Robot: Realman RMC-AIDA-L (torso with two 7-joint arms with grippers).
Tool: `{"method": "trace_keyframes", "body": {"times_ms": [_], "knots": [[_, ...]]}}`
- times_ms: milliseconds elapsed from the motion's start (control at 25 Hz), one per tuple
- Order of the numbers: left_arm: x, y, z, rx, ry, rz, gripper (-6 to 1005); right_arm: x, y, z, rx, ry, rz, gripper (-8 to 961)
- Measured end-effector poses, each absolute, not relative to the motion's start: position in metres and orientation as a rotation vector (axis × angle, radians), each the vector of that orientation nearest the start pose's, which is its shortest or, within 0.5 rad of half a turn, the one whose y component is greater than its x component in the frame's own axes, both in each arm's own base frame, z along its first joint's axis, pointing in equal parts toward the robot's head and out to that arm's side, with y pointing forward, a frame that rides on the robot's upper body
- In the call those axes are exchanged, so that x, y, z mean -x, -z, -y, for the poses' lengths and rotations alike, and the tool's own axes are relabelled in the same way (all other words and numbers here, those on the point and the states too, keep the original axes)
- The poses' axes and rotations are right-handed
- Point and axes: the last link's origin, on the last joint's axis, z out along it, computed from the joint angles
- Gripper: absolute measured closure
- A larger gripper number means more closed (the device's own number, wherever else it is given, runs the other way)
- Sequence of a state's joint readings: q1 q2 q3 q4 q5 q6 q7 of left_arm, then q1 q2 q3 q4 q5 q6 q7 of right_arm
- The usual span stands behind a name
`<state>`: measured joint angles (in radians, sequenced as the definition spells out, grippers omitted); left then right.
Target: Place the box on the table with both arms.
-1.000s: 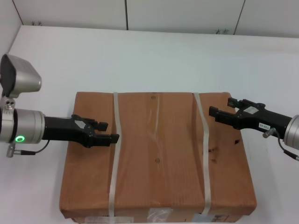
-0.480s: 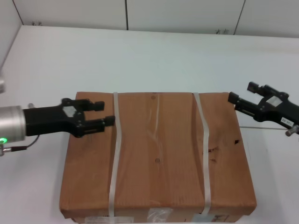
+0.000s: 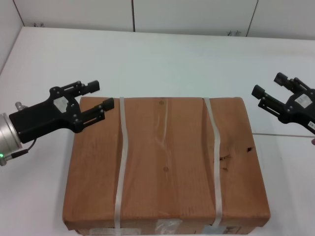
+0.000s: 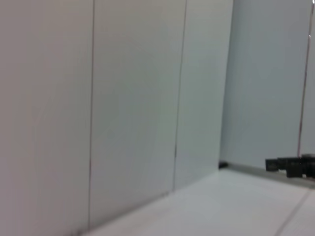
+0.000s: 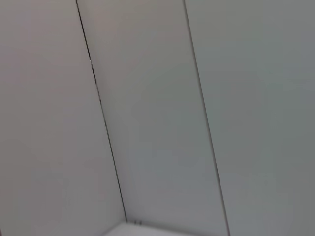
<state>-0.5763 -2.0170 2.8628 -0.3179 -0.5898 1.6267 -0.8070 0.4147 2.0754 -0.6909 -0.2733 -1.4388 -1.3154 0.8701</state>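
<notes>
The large flat brown cardboard box [image 3: 166,164] lies flat on the white table [image 3: 157,59], with two whitish straps across it and tape and labels on its near side. My left gripper [image 3: 100,95] is open and empty, just above the box's far left corner. My right gripper [image 3: 268,84] is open and empty, to the right of the box's far right corner, clear of it. Neither gripper touches the box. The left wrist view shows my right gripper far off [image 4: 290,166]. The right wrist view shows wall panels and a sliver of the white table.
White wall panels [image 3: 192,14] stand behind the table's far edge. A side wall [image 3: 7,29] runs along the table on the left. Bare tabletop lies beyond the box and on both sides of it.
Both grippers have drawn away from over the box: the left has gone outward to the left and up, the right outward to the right. The box has not moved.
</notes>
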Motion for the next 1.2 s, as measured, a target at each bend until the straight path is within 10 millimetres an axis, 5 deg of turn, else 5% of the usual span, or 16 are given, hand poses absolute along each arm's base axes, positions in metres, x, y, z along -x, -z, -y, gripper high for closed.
{"method": "trace_keyframes", "body": {"times_ms": [400, 920, 1200], "knots": [[0.300, -0.002, -0.283, 2.261, 0.990, 0.197, 394, -0.310, 0.023, -0.303, 2.103, -0.932, -0.538, 122], [0.285, -0.010, -0.273, 2.805, 0.981, 0.135, 388, -0.255, 0.041, -0.306, 2.754, -0.895, -0.321, 122], [0.279, -0.003, -0.270, 2.910, 0.977, 0.126, 386, -0.247, 0.044, -0.306, 2.847, -0.866, -0.310, 122]]}}
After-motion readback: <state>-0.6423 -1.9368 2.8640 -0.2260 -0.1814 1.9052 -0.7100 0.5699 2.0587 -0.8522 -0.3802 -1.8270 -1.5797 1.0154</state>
